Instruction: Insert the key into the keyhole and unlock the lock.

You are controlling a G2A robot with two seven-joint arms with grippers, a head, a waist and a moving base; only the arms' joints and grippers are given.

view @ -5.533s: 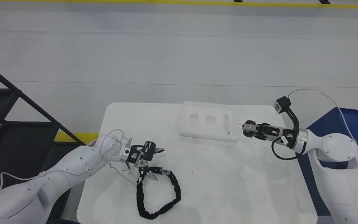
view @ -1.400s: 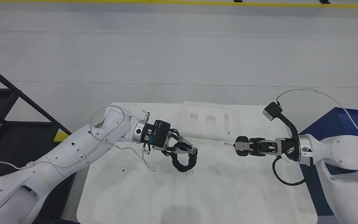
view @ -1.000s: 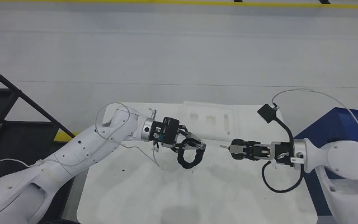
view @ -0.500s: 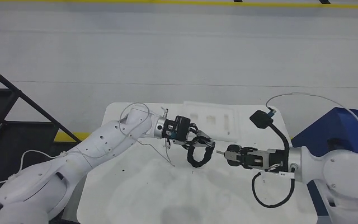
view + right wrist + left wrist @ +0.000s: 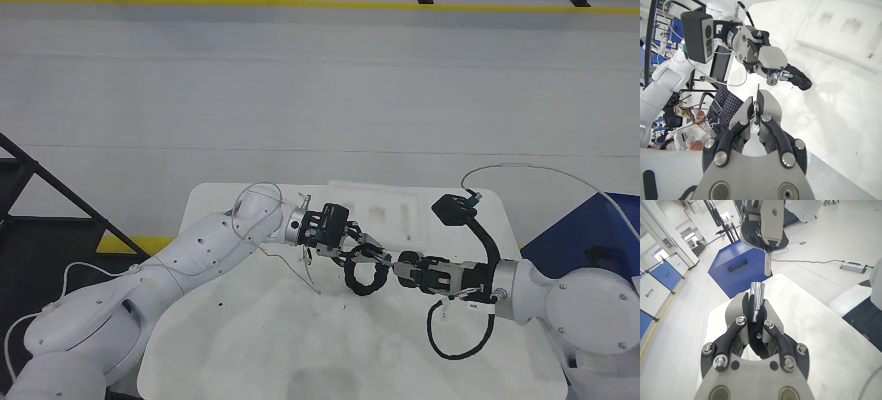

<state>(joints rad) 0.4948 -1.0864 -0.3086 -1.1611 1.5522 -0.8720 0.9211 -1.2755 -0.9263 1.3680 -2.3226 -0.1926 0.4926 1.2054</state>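
We are looking at two big arms with smooth white shells, the left arm (image 5: 190, 275) and the right arm (image 5: 575, 315). We are seeing a thin white wire (image 5: 255, 186) looping over the left arm and a fat black cable (image 5: 455, 345) curling under the right one. A small black camera box (image 5: 450, 210) is sitting on a wrist. The left gripper (image 5: 753, 301) and the right gripper (image 5: 755, 102) are showing light grey fingers (image 5: 732, 310), curved black links (image 5: 728, 332) and shiny round silver screws (image 5: 720, 362). Bumpy black pads (image 5: 750, 234) are lining the fingers.
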